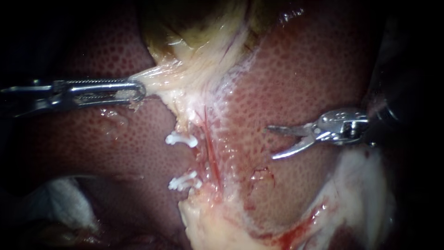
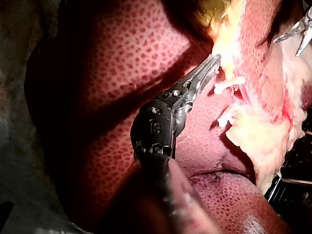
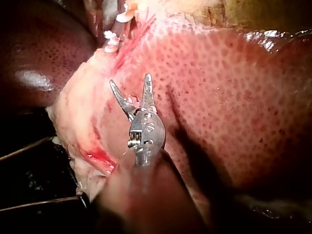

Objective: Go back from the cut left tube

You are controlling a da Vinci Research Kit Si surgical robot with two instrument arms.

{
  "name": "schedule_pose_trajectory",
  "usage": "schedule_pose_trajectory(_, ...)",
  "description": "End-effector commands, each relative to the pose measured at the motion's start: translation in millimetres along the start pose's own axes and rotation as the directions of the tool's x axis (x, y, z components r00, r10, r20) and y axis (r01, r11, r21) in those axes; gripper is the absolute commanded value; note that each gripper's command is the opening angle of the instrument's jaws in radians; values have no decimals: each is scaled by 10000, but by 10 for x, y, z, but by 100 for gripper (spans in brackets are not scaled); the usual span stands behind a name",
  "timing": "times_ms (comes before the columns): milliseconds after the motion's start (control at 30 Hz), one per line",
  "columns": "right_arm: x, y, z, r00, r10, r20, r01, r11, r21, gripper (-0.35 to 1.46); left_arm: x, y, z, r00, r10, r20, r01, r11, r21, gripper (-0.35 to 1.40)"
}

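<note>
In the endoscope view two white clips [image 1: 181,139] [image 1: 184,181] sit one above the other on the left tube, with a gap of tissue between them. A thin red tube [image 1: 210,150] runs just right of them. My left instrument [image 1: 138,91] comes in from the left, its jaws shut on the pale gallbladder tissue [image 1: 159,76] and holding it taut. My right instrument [image 1: 273,142] hovers over the liver [image 1: 300,78] right of the tubes, its curved blades open and empty. The left wrist view shows the grasping jaws [image 2: 213,61] beside the clips [image 2: 228,86].
Pale fatty tissue [image 1: 208,227] lies below the clips, with a bloody streak [image 1: 300,227] to the right. A white gauze [image 1: 60,194] lies at the lower left. The right wrist view shows the open blades [image 3: 130,87] over spotted liver, the clips [image 3: 112,39] ahead.
</note>
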Motion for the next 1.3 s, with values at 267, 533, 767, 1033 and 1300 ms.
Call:
schedule_pose_trajectory(267,-1,-5,1,9995,-311,27,310,9994,136,143,-14,-7,29,10000,75,-1,-75,10000,-45,-35)
schedule_pose_trajectory(533,-1,-6,2,9990,-436,29,435,9990,139,143,-33,-13,82,9995,194,239,-189,9996,-229,-35)
schedule_pose_trajectory(767,-1,-6,1,9990,-437,29,437,9989,141,143,-41,-5,124,9987,281,432,-263,9988,-425,-35)
schedule_pose_trajectory(1033,2,-9,1,9985,-549,23,549,9983,175,143,-43,-3,131,9983,323,490,-303,9987,-421,-35)
schedule_pose_trajectory(1300,3,-9,1,9982,-603,24,602,9980,173,143,-43,-3,131,9983,323,490,-302,9987,-420,-35)
